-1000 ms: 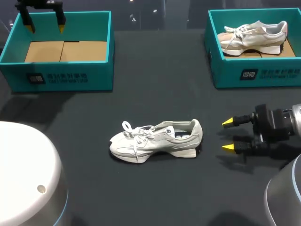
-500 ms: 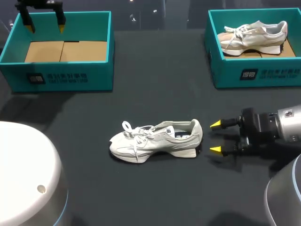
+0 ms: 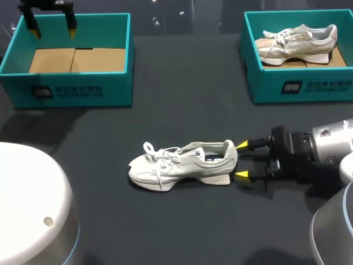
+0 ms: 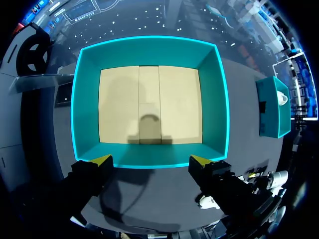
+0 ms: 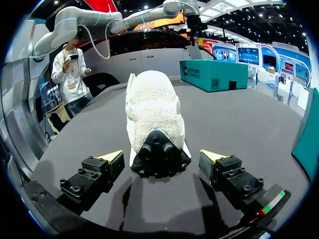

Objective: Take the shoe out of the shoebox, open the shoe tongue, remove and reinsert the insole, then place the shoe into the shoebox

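Observation:
A pale grey sneaker (image 3: 182, 165) stands on its sole in the middle of the dark table, toe to the left, heel to the right. My right gripper (image 3: 241, 160) is open at the heel, one yellow tip on each side of it. In the right wrist view the heel (image 5: 158, 149) sits between the open fingers of my right gripper (image 5: 163, 156) without either pad touching it. My left gripper (image 3: 53, 28) hangs open over the far rim of the empty teal shoebox (image 3: 71, 88) at the back left. In the left wrist view my left gripper (image 4: 149, 160) hovers above the shoebox's cardboard floor (image 4: 149, 104).
A second teal shoebox (image 3: 298, 85) at the back right holds another pale sneaker (image 3: 298, 41). In the right wrist view the left shoebox (image 5: 213, 74) shows far ahead past the shoe.
My right gripper has moved left across the table until its open tips straddle the shoe's heel. The shoe and the left arm have not moved.

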Robot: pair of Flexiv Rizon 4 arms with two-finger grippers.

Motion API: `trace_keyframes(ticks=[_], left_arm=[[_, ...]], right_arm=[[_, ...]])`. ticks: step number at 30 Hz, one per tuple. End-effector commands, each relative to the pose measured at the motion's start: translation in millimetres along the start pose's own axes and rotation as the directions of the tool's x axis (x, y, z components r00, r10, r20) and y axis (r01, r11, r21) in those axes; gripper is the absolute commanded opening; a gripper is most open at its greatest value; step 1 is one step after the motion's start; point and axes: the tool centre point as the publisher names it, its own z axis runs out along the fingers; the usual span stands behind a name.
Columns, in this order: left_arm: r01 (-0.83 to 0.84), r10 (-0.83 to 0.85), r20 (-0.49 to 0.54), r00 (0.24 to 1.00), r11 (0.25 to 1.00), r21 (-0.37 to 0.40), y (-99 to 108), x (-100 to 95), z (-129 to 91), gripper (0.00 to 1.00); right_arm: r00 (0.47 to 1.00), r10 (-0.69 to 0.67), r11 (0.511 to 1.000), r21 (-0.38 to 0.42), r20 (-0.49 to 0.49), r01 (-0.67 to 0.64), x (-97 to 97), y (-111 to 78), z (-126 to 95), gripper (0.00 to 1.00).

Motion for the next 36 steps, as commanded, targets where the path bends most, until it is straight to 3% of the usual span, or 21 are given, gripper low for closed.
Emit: trace_keyframes(ticks=[1,36], left_arm=[[0.0,0.0,0.001,1.0,1.0,-0.001,-0.1,0.1,-0.4,1.0],[0.0,0.0,0.001,1.0,1.0,-0.001,-0.1,0.1,-0.4,1.0]], right_arm=[[1.0,-0.003,1.0,-0.005,0.006,0.003,2.4,1.8,8.0,1.0],[0.998,-0.052,0.998,-0.045,-0.026,0.051,5.5,15.2,56.0,1.0]])
